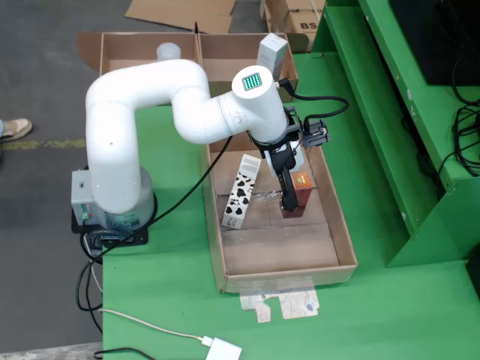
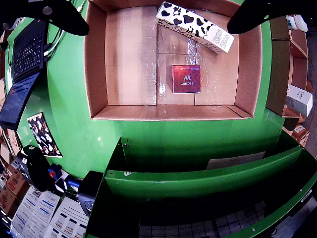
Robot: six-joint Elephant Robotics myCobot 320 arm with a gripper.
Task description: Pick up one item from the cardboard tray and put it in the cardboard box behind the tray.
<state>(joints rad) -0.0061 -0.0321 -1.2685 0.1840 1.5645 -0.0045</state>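
Note:
In the view from above, the cardboard tray lies on the green table. A red-orange box stands upright in it, and a cow-patterned carton lies flat to its left. My gripper hangs well above the tray. In the view that rides on the gripper, the two black fingers stand far apart at the top corners with nothing between them, so the gripper is open. The red box shows its top face, and the cow carton lies beyond it.
Behind the tray is the two-compartment cardboard box, holding a white bottle and a grey carton. A raised green frame runs along the right. The arm's base and cables are at the left, and paper scraps lie before the tray.

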